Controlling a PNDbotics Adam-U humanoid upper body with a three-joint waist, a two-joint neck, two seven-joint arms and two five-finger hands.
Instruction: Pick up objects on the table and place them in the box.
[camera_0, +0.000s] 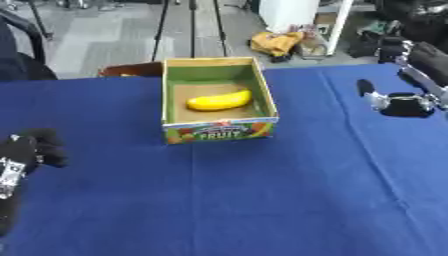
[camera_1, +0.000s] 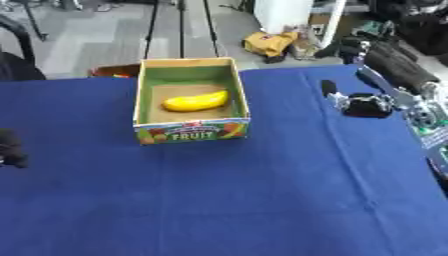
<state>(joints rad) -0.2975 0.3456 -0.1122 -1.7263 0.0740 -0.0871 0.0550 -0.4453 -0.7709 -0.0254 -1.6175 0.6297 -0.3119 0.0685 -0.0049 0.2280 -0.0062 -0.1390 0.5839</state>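
A yellow banana (camera_0: 219, 100) lies inside the open cardboard fruit box (camera_0: 220, 131), which stands on the blue table at the back centre. My right hand (camera_1: 360, 105) hovers over the table to the right of the box, apart from it, fingers relaxed and holding nothing. My left hand (camera_0: 33, 148) hovers at the left edge of the table, well short of the box, open and empty. No other loose object shows on the cloth.
The blue tablecloth (camera_0: 262, 200) covers the whole work area. Beyond the far edge are a grey floor, a yellow cloth heap (camera_0: 276, 42), a white cabinet and dark equipment at the back right.
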